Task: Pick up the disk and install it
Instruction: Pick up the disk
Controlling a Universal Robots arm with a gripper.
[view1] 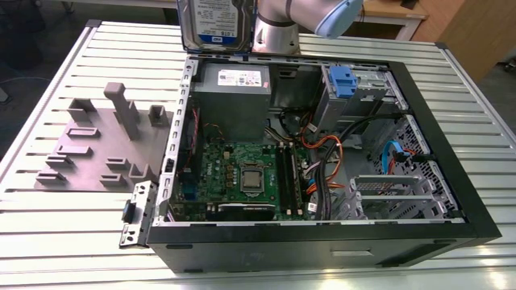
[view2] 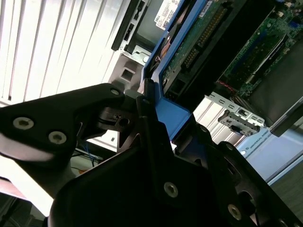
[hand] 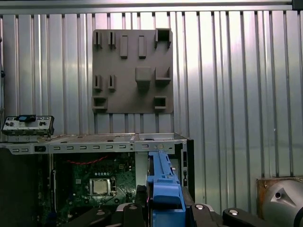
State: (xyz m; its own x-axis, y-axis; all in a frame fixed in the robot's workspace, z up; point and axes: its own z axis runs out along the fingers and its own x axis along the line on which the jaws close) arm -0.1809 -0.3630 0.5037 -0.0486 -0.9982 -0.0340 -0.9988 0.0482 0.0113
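Second wrist view: disk [view2: 187, 56] edge-on, tight btwn gripper [view2: 168, 118] jaws

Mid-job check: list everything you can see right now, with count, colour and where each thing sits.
disk: 1, silver-grey in a blue carrier, upright above the case's far edge
computer case: 1, black, open, on the table
drive carrier: 1, blue, in a bay inside the case
motherboard: 1, green, inside the case
power supply: 1, grey, at the case's far wall
slotted holder: 1, grey, on the table, the exterior view's left of the case
table: 1, silver, slatted
arm: 1, silver with a pale-blue cap, behind the case
gripper: 1, black, shut on the disk
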